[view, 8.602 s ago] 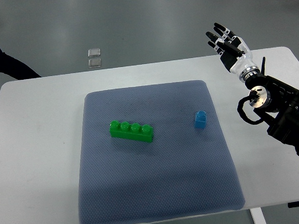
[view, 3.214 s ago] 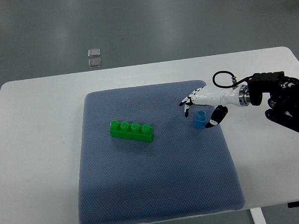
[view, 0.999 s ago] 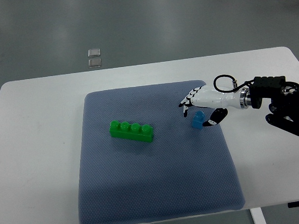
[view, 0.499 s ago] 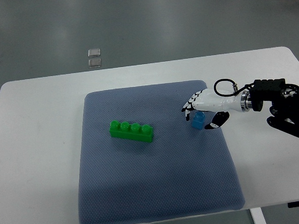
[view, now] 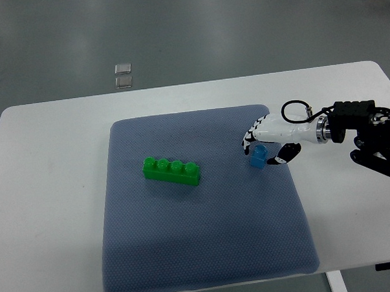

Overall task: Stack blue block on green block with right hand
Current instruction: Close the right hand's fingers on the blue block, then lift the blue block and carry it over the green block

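Note:
The small blue block (view: 258, 158) sits on the grey-blue mat (view: 206, 249), near its right edge. My right hand (view: 259, 152) reaches in from the right and is curled around it. The white fingers (view: 248, 139) bend over the block's far left side, and the black-tipped thumb (view: 279, 158) presses at its right. The block rests on the mat, slightly turned. The long green block (view: 171, 171), with its row of studs, lies at the mat's middle left, well apart from the hand. No left arm shows.
The mat lies on a white table (view: 48, 191). My right forearm (view: 366, 135) hangs over the table's right side. Two small clear squares (view: 122, 75) lie on the floor beyond the far edge.
Over the last second the fingers have curled in closer around the blue block. The block has shifted slightly to the left and turned. The green block has not moved.

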{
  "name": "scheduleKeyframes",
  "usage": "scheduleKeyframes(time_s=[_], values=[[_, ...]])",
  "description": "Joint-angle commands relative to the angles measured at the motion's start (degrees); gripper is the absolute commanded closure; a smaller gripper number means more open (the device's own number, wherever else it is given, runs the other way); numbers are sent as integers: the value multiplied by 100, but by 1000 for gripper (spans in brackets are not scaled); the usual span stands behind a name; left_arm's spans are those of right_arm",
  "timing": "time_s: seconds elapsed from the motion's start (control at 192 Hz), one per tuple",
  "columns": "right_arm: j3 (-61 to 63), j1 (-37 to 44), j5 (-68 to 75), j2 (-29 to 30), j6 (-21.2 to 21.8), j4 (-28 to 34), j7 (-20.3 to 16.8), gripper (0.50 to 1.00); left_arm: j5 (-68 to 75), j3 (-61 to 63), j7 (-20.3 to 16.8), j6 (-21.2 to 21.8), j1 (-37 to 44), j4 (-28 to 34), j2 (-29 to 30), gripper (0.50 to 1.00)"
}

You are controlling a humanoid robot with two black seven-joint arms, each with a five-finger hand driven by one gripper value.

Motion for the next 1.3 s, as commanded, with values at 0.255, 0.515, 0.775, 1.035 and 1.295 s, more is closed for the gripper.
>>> scheduleKeyframes(time_s=[0.255,0.515,0.775,1.035,1.295], values=[[0,0,0,16,13,9,10,803,0,0,3,0,0,0,0,500],[-9,0,0,16,39,9,10,861,0,0,-6,0,0,0,0,500],[0,9,0,16,39,9,10,883,0,0,3,0,0,0,0,500],[9,167,0,7,30,18,10,883,0,0,-6,0,0,0,0,500],[9,598,26,157,13,167,28,883,0,0,2,0,0,0,0,500]])
